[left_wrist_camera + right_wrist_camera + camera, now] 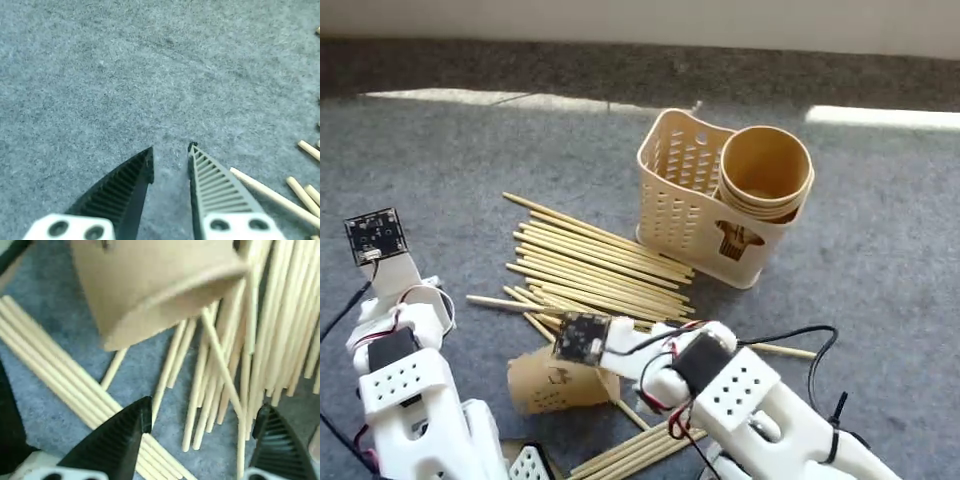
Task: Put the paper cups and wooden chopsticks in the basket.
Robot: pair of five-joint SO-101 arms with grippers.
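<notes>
A cream plastic basket [685, 205] stands upright at the back right, with stacked paper cups [765, 172] inside it. Another paper cup [552, 381] [150, 285] lies on its side near the front. Many wooden chopsticks [600, 268] [220, 365] lie in a loose pile between the cup and the basket. My right gripper [205, 410] is open just above the chopsticks, short of the lying cup's rim, with nothing between its fingers. My left gripper [171, 149] hangs slightly open over bare carpet, holding nothing, with a few chopstick ends [280, 197] beside it.
Everything rests on a grey carpeted surface [470, 150]. More chopsticks [630, 450] lie at the front under the right arm [760, 400]. The left arm [405, 390] stands at the front left. Open carpet lies left of the pile and behind the basket.
</notes>
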